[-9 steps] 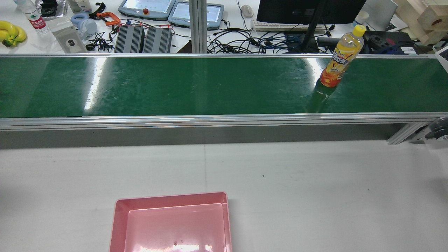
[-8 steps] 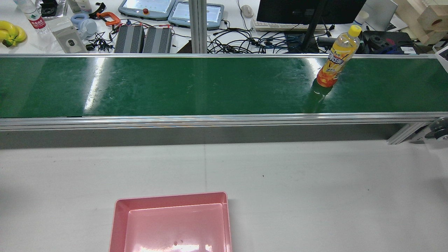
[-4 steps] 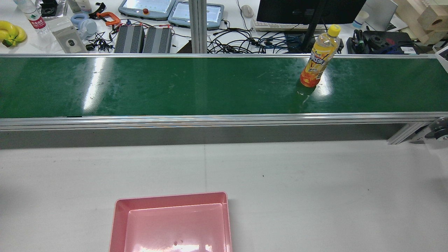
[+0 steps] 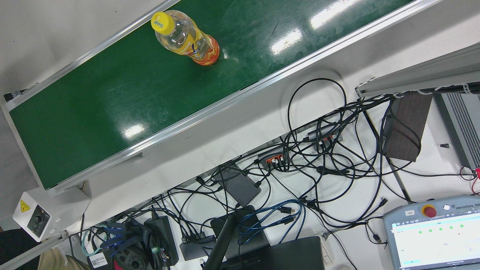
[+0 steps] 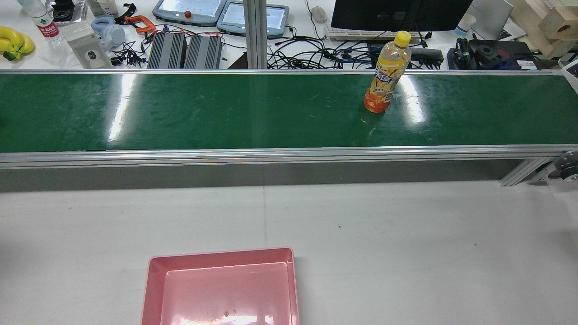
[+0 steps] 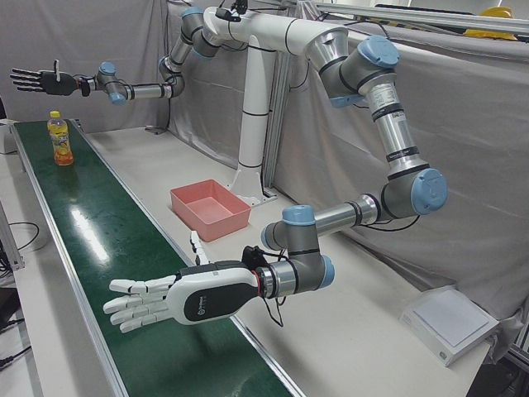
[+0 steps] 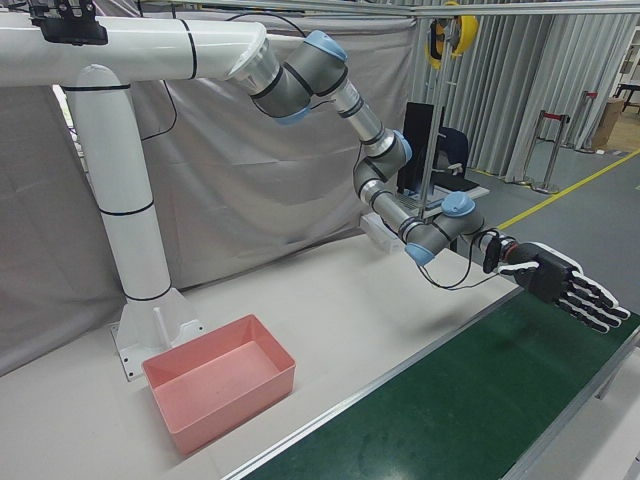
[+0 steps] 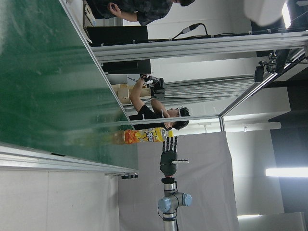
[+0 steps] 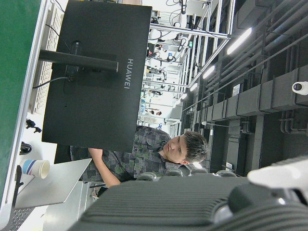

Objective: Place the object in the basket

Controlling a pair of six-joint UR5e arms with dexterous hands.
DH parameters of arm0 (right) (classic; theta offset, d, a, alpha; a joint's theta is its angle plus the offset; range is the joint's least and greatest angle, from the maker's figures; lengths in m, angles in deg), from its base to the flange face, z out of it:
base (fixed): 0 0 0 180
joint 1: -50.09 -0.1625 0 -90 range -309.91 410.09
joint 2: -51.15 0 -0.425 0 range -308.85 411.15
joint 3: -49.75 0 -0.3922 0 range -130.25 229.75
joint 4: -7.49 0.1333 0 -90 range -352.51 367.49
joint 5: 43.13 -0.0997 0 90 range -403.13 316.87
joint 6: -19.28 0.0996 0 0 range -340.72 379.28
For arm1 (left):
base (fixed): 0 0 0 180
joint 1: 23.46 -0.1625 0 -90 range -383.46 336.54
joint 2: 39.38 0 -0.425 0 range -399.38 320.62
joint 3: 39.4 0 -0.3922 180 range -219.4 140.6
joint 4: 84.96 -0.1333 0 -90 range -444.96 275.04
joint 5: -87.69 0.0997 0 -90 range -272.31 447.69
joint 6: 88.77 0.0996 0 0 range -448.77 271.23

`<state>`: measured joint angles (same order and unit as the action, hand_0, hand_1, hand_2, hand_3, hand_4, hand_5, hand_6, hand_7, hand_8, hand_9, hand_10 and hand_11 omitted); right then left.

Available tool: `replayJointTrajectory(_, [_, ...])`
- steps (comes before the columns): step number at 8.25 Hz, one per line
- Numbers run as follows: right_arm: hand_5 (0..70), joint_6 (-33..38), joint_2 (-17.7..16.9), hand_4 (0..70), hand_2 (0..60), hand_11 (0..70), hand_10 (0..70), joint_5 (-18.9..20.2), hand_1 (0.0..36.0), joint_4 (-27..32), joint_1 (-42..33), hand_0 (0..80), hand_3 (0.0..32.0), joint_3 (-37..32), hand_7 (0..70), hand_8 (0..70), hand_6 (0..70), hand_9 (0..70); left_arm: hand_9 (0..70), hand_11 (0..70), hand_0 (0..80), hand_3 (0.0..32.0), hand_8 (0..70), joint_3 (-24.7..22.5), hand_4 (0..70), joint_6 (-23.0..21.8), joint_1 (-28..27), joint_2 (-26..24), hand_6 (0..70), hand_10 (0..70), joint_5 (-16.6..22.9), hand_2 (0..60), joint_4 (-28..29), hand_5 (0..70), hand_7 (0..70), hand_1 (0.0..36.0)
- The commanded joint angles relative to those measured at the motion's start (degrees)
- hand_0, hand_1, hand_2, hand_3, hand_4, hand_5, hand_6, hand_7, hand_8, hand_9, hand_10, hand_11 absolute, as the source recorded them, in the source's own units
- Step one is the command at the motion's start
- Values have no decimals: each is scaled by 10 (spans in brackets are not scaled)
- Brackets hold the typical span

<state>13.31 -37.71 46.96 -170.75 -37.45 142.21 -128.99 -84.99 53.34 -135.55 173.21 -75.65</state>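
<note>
An orange drink bottle (image 5: 386,81) with a yellow cap stands upright on the green conveyor belt (image 5: 203,113), right of centre in the rear view. It also shows in the front view (image 4: 191,39), the left-front view (image 6: 59,139) and the left hand view (image 8: 144,136). The pink basket (image 5: 221,256) sits empty on the white table before the belt. My right hand (image 6: 37,80) hovers open above the belt's far end, beyond the bottle. My left hand (image 6: 178,299) is open, flat over the belt's other end, far from the bottle; it also shows in the right-front view (image 7: 565,285).
Aluminium rails (image 5: 271,153) edge the belt. Beyond it lie cables, teach pendants (image 5: 189,11), a monitor stand (image 5: 399,45) and bananas (image 5: 13,40). The white pedestal (image 7: 135,270) stands behind the basket (image 7: 230,400). A person shows past the monitor in the right hand view.
The bottle has travelled left along the belt, staying upright. The basket has not moved, and no hand enters the rear view.
</note>
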Motion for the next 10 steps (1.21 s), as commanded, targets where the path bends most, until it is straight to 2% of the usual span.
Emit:
replayJointTrajectory(1, [0, 0, 0, 0, 0, 0, 0, 0, 0, 0, 0, 0, 0, 0, 0, 0, 0, 0, 0, 0, 655, 0, 0, -7, 0, -1, 1, -2, 0, 0, 0, 0, -2, 171, 0, 131])
replayJointTrajectory(5, [0, 0, 0, 0, 0, 0, 0, 0, 0, 0, 0, 0, 0, 0, 0, 0, 0, 0, 0, 0, 675, 0, 0, -20, 0, -9, 3, -2, 0, 0, 0, 0, -4, 178, 0, 134])
replayJointTrajectory(8, [0, 0, 0, 0, 0, 0, 0, 0, 0, 0, 0, 0, 0, 0, 0, 0, 0, 0, 0, 0, 655, 0, 0, -18, 0, -10, 3, -2, 0, 0, 0, 0, -4, 159, 0, 131])
replayJointTrajectory(10, [0, 0, 0, 0, 0, 0, 0, 0, 0, 0, 0, 0, 0, 0, 0, 0, 0, 0, 0, 0, 657, 0, 0, -15, 0, -9, 0, -2, 0, 0, 0, 0, -5, 192, 0, 130])
